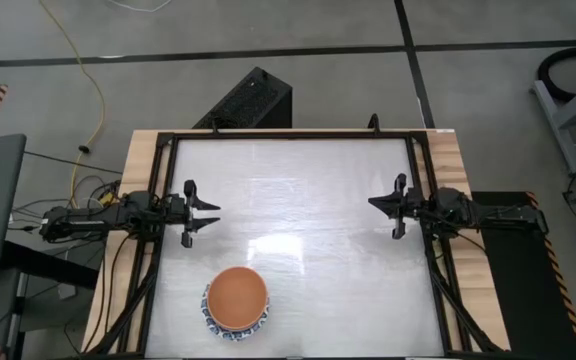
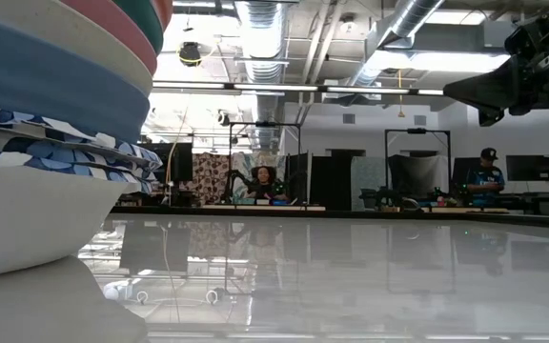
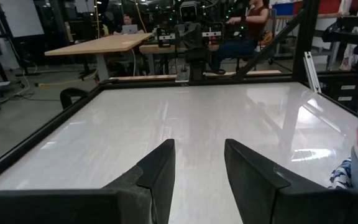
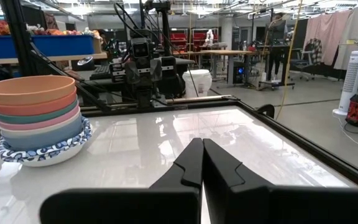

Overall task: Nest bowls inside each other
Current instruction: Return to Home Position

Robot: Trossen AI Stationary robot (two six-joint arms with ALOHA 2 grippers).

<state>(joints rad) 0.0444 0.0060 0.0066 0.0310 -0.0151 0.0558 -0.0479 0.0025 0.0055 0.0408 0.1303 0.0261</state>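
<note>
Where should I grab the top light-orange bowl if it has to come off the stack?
Pinch the rim of the light-orange round bowl from straight above, one finger inside: it sits upright, nested, only its rim band showing above the orange bowl beneath.

Counter (image 1: 308, 190): glossy white top, mirror-smooth; bare wood at its sides.
Frame (image 1: 288, 134): matt black metal.
Bowls (image 4: 37, 118): smooth, faint sheen.
My left gripper (image 3: 199, 158), right gripper (image 4: 202, 148): matt dark plastic-looking fingers.
</note>
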